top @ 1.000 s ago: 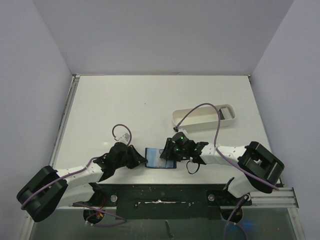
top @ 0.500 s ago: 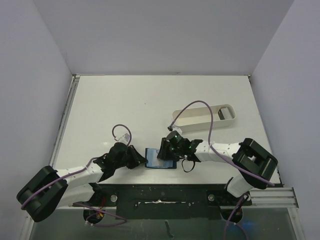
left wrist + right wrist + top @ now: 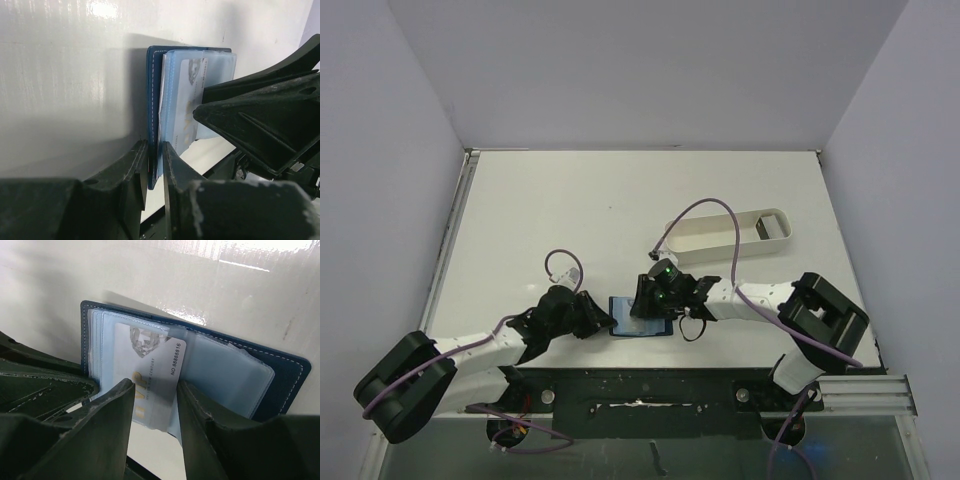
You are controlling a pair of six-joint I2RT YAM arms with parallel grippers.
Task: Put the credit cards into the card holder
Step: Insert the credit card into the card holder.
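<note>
The card holder (image 3: 638, 323) lies open on the white counter (image 3: 570, 210), near its front edge, between the two arms; its navy cover is underneath and its clear plastic sleeves face up. The left hand (image 3: 607, 322) reaches in from the left; in its wrist view the two fingers (image 3: 135, 170) stand close on either side of the cover's stitched edge (image 3: 151, 100), and I cannot tell whether they press it or sit just off it. The right hand (image 3: 648, 308) comes from the other side and is part open at a credit card (image 3: 160, 360), pale grey with a printed number and an emblem; the card's far end lies in among the clear sleeves, while its near end is between the fingers (image 3: 110, 430). Well apart, towards the back right, stands a long white rectangular tray (image 3: 700, 243); a small dark thing (image 3: 763, 228) lies at its right end, too small to identify.
</note>
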